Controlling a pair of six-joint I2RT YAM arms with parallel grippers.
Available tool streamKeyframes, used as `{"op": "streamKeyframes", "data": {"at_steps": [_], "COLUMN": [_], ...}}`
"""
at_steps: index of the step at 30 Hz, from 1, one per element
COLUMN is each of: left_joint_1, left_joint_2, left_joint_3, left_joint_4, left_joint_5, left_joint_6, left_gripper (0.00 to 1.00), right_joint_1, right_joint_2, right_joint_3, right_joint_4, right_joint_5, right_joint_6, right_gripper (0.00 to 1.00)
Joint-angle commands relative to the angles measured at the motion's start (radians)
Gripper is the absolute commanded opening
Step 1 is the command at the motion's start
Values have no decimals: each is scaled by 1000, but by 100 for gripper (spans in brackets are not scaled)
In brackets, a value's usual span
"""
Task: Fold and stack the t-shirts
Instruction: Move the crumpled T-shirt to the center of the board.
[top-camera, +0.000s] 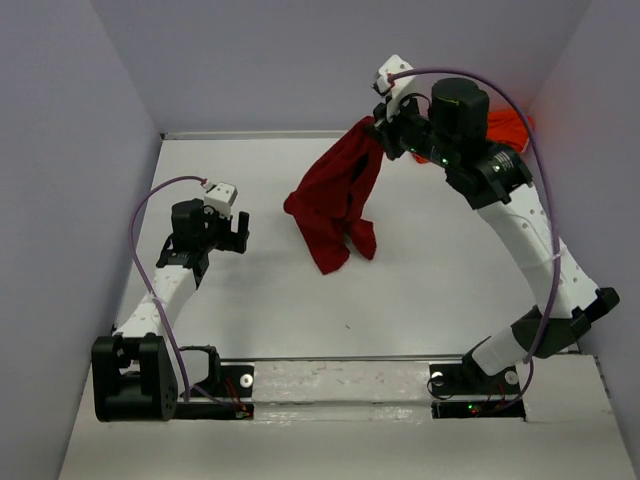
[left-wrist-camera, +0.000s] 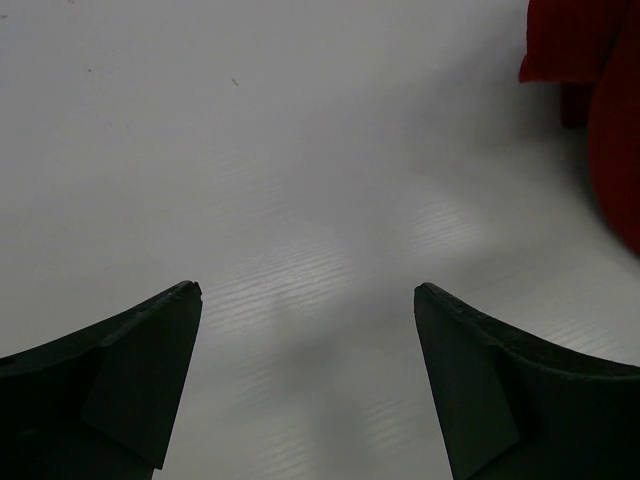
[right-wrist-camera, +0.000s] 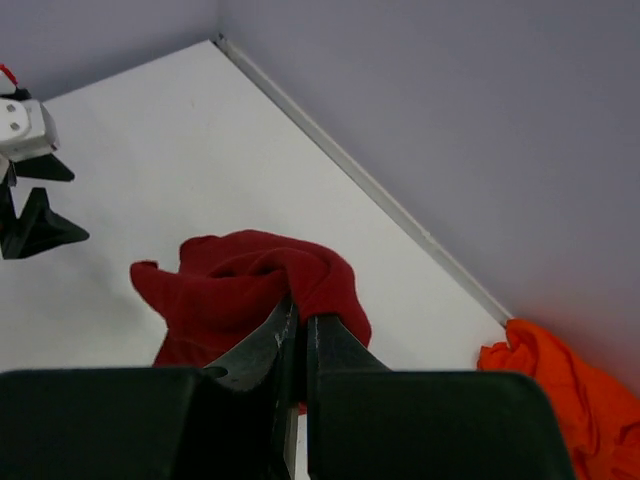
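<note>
Right gripper (right-wrist-camera: 302, 318) clamped tight on crimson t-shirt (top-camera: 335, 200), cloth hanging mid-table, lower hem apparently brushing table (top-camera: 420, 290). Left gripper (left-wrist-camera: 308, 290) spread wide, holding nothing. Orange t-shirt (right-wrist-camera: 560, 390) crumpled, far right corner.

I can read no writing anywhere in my views. The crimson t-shirt (top-camera: 335, 205) and the orange t-shirt (right-wrist-camera: 560, 390) show plain cloth with no legible print. The white worktop (top-camera: 420, 290) and the walls (top-camera: 300, 60) bear no label, brand, number or sign that I can make out.
</note>
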Motion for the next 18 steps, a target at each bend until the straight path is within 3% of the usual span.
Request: {"op": "streamKeyframes", "data": {"at_steps": [1, 4, 6, 11, 18], "left_joint_1": [4, 4, 4, 4, 4], "left_joint_2": [-24, -18, -23, -27, -29], "left_joint_3": [16, 17, 17, 16, 16], "left_joint_4": [26, 25, 25, 26, 26], "left_joint_5": [-7, -8, -7, -4, 18], "left_joint_6": [0, -2, -2, -2, -3], "left_gripper": [96, 96, 96, 96, 97], "right_joint_1": [-48, -70, -85, -182, -229], "right_joint_2": [-65, -81, -96, -116, -78], "right_joint_3": [61, -9, -155, -541, -842], "right_joint_4": [72, 116, 150, 269, 432], "right_joint_5": [82, 175, 231, 231, 248], "right_joint_6": [-29, -59, -69, -29, -29], "right_gripper": [0, 0, 0, 0, 0]}}
